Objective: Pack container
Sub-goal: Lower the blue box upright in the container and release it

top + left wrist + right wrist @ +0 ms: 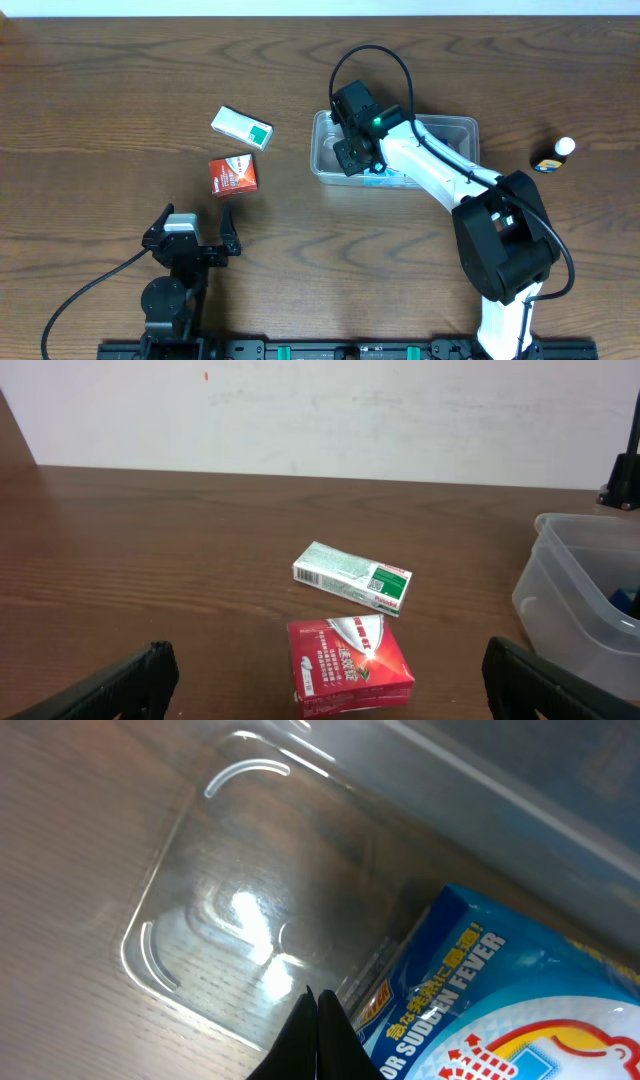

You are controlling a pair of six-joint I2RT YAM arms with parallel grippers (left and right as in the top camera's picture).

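Note:
The clear plastic container (450,122) stands right of the table's centre and shows at the right edge of the left wrist view (570,580). A blue carton (500,1010) lies inside it, partly visible from overhead (385,178). My right gripper (318,1010) is shut and empty, reaching down into the container's left end (352,150), just beside the carton over the bare bottom (230,870). A red box (233,175) and a white-and-green box (242,126) lie on the table to the left. My left gripper (195,238) is open, and the red box (348,660) lies just ahead between its fingers (330,675).
A small dark bottle with a white cap (555,155) stands at the far right of the wooden table. The white-and-green box (352,576) lies just behind the red box. A black cable loops above the right arm.

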